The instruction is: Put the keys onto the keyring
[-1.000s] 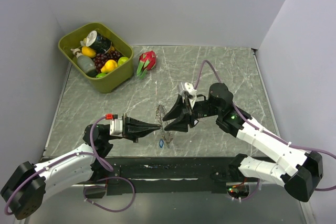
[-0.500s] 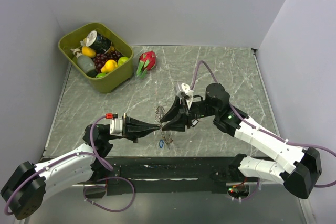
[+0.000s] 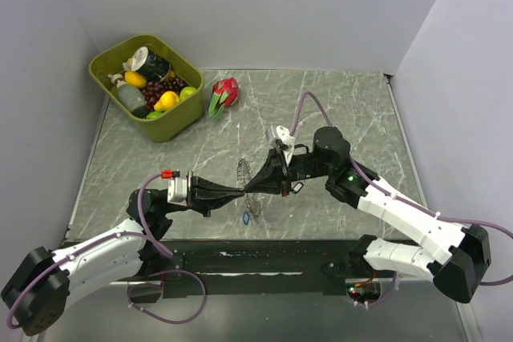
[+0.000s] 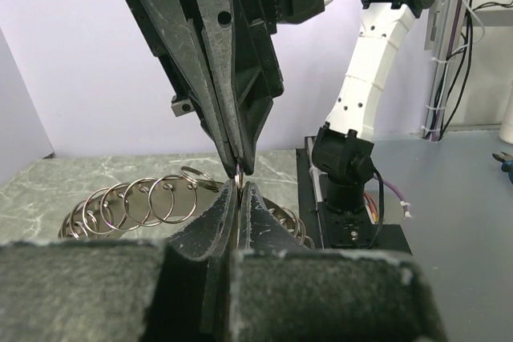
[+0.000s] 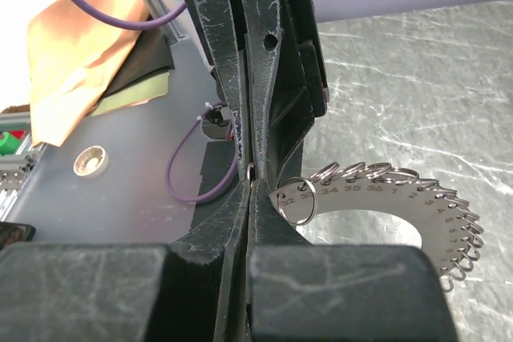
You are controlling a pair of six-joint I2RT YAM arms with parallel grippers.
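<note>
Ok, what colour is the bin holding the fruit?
The bin is olive green, clearest in the top external view.

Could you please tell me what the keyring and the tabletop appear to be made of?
The keyring looks like thin silvery metal, perhaps steel: a flat band stamped with numbers, fringed with shiny wire loops that glint. The tabletop looks like grey-green marble with white veins and a dull sheen; it could equally be printed laminate.
</note>
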